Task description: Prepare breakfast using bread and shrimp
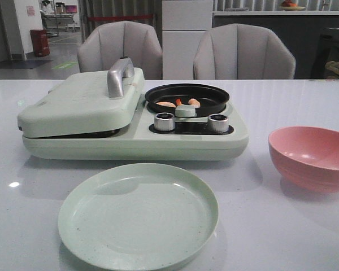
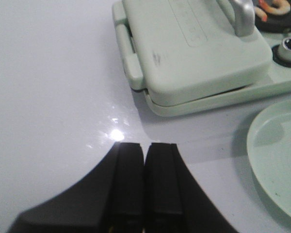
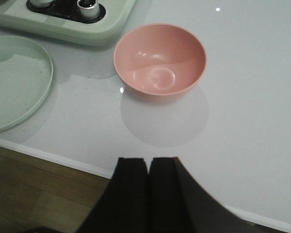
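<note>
Clenched, empty fingers (image 2: 144, 182) (image 3: 148, 194) hang back from the plate (image 1: 138, 217), so lifting the shut lid (image 1: 82, 99) by its slick handle (image 1: 118, 76) risks slipping, jolting shrimp (image 1: 181, 103).

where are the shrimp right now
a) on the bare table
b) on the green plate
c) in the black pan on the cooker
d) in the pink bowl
c: the shrimp lie in the black pan on the right side of the cooker, while the green plate and the pink bowl hold nothing.
</note>
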You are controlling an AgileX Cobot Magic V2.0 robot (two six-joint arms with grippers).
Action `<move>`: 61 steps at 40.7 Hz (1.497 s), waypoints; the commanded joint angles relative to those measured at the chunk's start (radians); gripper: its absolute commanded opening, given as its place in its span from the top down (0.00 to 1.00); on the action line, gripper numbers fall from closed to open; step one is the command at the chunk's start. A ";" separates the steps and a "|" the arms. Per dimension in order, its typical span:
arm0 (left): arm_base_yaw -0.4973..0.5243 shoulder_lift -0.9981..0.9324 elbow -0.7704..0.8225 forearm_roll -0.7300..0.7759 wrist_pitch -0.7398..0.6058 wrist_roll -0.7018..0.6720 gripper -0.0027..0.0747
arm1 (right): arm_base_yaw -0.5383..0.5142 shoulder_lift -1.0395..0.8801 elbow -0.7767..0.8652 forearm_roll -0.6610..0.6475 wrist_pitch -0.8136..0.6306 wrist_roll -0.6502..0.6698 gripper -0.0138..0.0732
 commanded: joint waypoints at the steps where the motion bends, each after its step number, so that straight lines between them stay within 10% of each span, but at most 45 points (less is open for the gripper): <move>1: 0.040 -0.102 0.032 0.010 -0.148 -0.010 0.84 | 0.001 0.008 -0.025 -0.010 -0.065 -0.007 0.80; 24: 0.117 -0.717 0.535 0.000 -0.420 -0.010 0.84 | 0.001 0.008 -0.025 -0.010 -0.065 -0.007 0.80; 61: 0.118 -0.726 0.576 0.028 -0.479 -0.136 0.84 | 0.001 0.008 -0.025 -0.010 -0.065 -0.007 0.80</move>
